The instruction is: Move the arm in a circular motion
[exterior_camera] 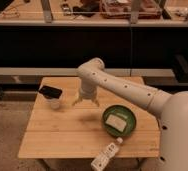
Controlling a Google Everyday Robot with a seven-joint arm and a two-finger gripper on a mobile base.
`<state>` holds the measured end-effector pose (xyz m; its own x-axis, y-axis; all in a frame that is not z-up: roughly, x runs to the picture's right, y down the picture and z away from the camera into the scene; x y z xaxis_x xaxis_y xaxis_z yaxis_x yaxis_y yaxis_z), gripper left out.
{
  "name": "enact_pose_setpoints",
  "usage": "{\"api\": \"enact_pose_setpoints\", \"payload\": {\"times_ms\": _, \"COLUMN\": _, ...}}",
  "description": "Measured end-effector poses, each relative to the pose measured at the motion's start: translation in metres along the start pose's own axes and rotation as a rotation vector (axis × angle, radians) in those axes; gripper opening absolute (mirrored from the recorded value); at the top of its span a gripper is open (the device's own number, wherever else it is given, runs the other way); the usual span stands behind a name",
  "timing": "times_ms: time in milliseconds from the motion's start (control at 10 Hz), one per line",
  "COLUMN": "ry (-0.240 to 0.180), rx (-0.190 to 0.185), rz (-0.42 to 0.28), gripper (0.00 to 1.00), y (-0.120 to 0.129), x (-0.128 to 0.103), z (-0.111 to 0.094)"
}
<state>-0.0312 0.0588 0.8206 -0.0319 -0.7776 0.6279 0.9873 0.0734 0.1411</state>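
My arm point(132, 92) is a thick white tube with small dark dots. It reaches in from the lower right, over the wooden table point(62, 135), to a bulbous joint point(91, 70) near the table's far edge. The gripper point(85, 103) hangs down from that joint above the table's middle back. Its two fingers are spread apart and hold nothing. It is right of a white cup point(54, 103) and apart from it.
A flat black object point(50, 92) lies on top of the cup. A green bowl point(129, 129) with a white item point(116, 121) inside sits on the table's right part. A white bottle point(106, 156) lies at the front edge. Dark shelving point(87, 45) stands behind.
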Motion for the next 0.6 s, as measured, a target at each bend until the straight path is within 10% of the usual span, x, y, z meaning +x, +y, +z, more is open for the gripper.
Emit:
{"api": "enact_pose_setpoints", "payload": {"times_ms": 300, "ry": 0.088, "rx": -0.048, "rz": 0.021, "gripper": 0.8, "y": 0.044, "x": 0.06, "z": -0.021}}
{"api": "enact_pose_setpoints", "payload": {"times_ms": 600, "ry": 0.118, "rx": -0.171, "rz": 0.147, "gripper": 0.8, "y": 0.133, "x": 0.059, "z": -0.054}}
